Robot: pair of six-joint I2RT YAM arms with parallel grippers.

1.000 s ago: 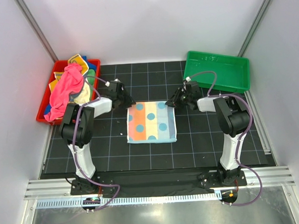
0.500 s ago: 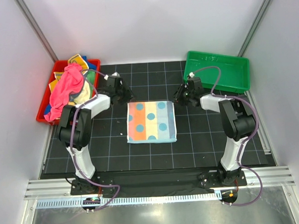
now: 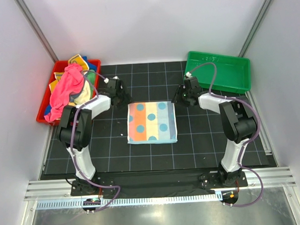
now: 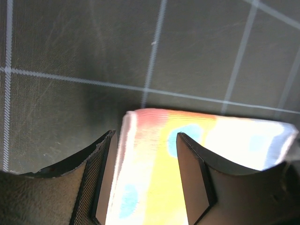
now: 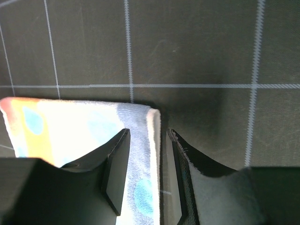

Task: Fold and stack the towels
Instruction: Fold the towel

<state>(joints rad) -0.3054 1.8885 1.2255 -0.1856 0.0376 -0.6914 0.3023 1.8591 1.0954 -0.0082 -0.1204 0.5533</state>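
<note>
1. I am hovering my left tool (image 4: 145, 136) at the far left corner of the patchwork towel (image 3: 152, 122). Its 2 fingers are spread wide with the corner showing between them, and they are gripping nothing.
2. I am keeping my right tool (image 5: 148, 132) at the far right corner. Its gap is narrower but not closed, and the towel's right edge is running up between the 2 fingers. It is holding nothing that I can see.
3. The towel is lying flat as a neat square in the middle of the tabletop (image 3: 201, 140), between my 2 arms. I am judging that the mirrored placement is there so both far corners can be pinched together and the far edge drawn toward me for another fold.
4. The other towels (image 3: 67, 88) are sitting heaped in the red tray (image 3: 40, 117) at the far left, with a pink one draped on top. The green tray (image 3: 214, 55) is sitting at the far right, and I am guessing the stack belongs there.
5. I cannot tell how high either tool is riding above the cloth. I am judging the risk to be catching only the top layer, which would spoil the fold.
</note>
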